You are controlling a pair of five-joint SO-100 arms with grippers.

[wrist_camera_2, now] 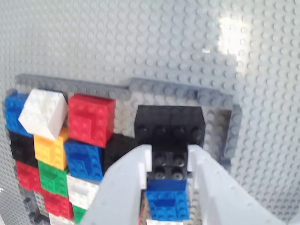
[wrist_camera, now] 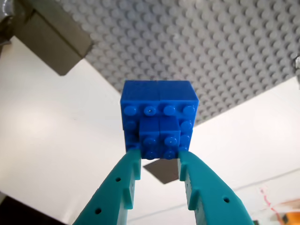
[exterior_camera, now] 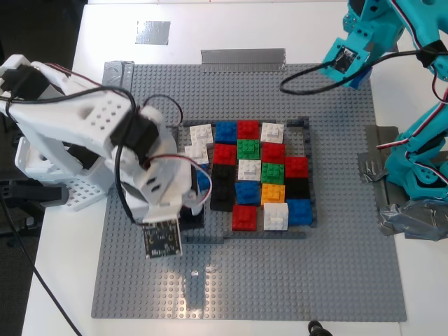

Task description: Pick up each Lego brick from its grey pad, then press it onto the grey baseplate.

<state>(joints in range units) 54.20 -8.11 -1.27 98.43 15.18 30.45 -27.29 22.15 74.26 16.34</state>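
My first gripper point(wrist_camera: 158, 157) clamping a blue brick point(wrist_camera: 159, 117) off the grey baseplate point(exterior_camera: 140, 280) beyond its edge, my second gripper point(wrist_camera_2: 168, 161) gripping a black brick point(wrist_camera_2: 169, 129) at a corner of the dark-grey frame point(wrist_camera_2: 183, 89), seemingly seated there, coloured bricks point(exterior_camera: 260, 175) filling the frame

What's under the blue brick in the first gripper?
Below the blue brick held by my first gripper lie white table and the grey baseplate edge. A grey patch shows between the jaws; the rest is hidden.
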